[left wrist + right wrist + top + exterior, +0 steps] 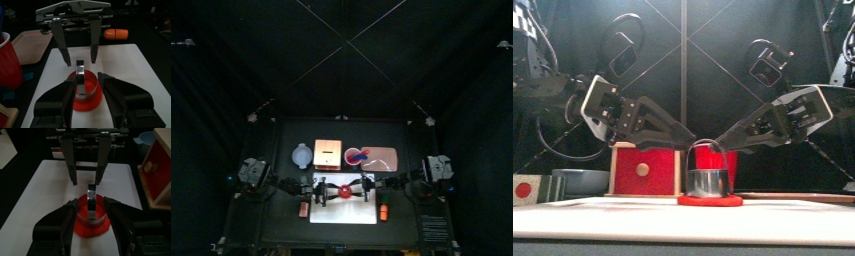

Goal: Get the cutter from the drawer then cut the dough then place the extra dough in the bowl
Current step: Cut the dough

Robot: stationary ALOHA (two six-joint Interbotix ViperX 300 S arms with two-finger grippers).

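Found left fingers (71,165) spread apart, gripping nothing, tips down at the top of the wire handle (80,75) of the cutter (710,182). Found right fingers (63,45) likewise spread and empty, tips at the same handle from the opposite side. Cannot tell whether either pair actually touches the wire. Noted both pairs slanting down to the centre of the front view, left from the left of the frame, right from the right. Recorded cutter upright at centre frame, seated on the red dough (710,200), with a rim of dough showing round its base. Located dough and cutter on the white cutting board (127,65), at lower centre of the top view. Logged one orange toy (115,33) at the board's right edge in the top view, and a small red and white block at its left edge. Listed behind the board, across the middle of the top view from left to right: blue-grey bowl (301,154), wooden box (327,152) with red drawer front (644,170), red cup holding small toys, pink tray. Sighted red cup (5,60) at left edge of the left wrist view, beside the tray.
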